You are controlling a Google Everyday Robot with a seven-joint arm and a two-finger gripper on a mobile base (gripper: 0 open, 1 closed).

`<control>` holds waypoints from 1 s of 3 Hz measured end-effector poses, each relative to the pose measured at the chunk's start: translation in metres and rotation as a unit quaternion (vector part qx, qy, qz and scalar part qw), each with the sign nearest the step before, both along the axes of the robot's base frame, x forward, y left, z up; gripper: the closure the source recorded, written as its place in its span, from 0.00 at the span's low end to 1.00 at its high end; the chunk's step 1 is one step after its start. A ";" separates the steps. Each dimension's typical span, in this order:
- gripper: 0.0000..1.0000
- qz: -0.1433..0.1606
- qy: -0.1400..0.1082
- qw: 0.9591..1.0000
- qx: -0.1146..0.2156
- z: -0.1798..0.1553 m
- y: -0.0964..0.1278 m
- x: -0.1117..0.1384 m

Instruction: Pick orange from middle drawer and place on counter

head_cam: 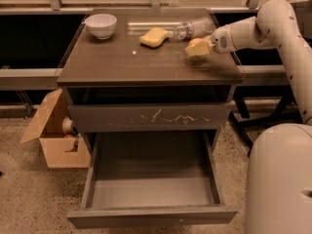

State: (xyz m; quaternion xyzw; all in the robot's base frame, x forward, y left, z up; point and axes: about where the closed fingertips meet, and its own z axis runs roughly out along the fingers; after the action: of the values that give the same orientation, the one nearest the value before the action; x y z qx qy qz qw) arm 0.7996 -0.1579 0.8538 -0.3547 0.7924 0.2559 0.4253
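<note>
Our gripper (196, 48), opening at the orange (194, 42), hangs over the right side of the counter (122, 62), the bottle (192, 29) and sponge (153, 36) close behind it. We see bare counter in front and leftward; the bowl (101, 25) stands well apart, back left.

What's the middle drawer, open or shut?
Open: the middle drawer stands pulled far out, its bare grey inside showing. The pincer is over the counter, at the orange.
</note>
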 end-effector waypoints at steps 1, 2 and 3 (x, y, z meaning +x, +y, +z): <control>0.07 -0.006 0.008 1.000 0.000 -0.002 -0.003 0.004; 0.00 -0.009 0.012 1.000 -0.001 -0.002 -0.005 0.006; 0.00 -0.011 0.012 1.000 -0.001 -0.001 -0.007 0.007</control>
State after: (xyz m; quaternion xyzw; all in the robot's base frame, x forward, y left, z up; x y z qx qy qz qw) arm 0.8064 -0.1652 0.8523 -0.3432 0.8017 0.2541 0.4181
